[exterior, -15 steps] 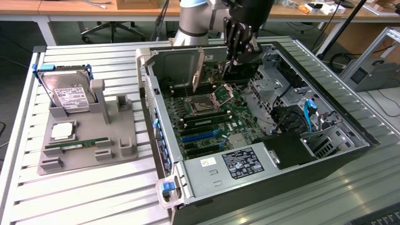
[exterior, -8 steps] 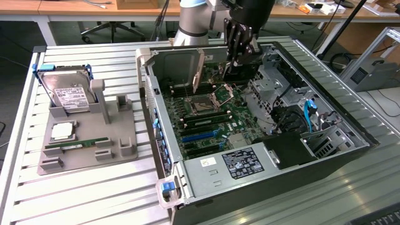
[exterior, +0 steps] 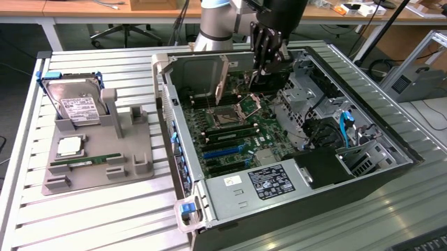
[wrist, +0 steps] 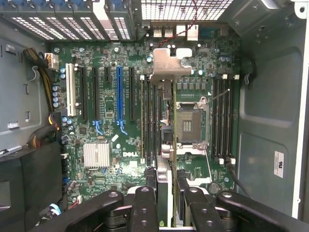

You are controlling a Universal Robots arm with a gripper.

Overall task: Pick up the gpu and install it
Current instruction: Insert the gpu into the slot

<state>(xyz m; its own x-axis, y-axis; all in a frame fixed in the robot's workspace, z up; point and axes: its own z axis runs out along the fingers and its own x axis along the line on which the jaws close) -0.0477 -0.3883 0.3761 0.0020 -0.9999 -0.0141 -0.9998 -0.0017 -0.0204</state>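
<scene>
Gpu (wrist: 164, 174) sits edge-on, gripped in the claw (wrist: 168, 197), above the motherboard (wrist: 111, 137).

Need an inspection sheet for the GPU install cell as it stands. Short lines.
Surface: slatted metal table; open computer case lying on its side on it.
Job's things: gpu hanging over the motherboard, not in a slot.
Clutter: grey holder beside the case, carrying a hard drive, a memory stick and a square chip.
Grippers: gripper over the open case, shut on the gpu.
Cables: blue cable and yellow-black bundle, both inside the case.
Surroundings: wooden desks, chair base.
</scene>
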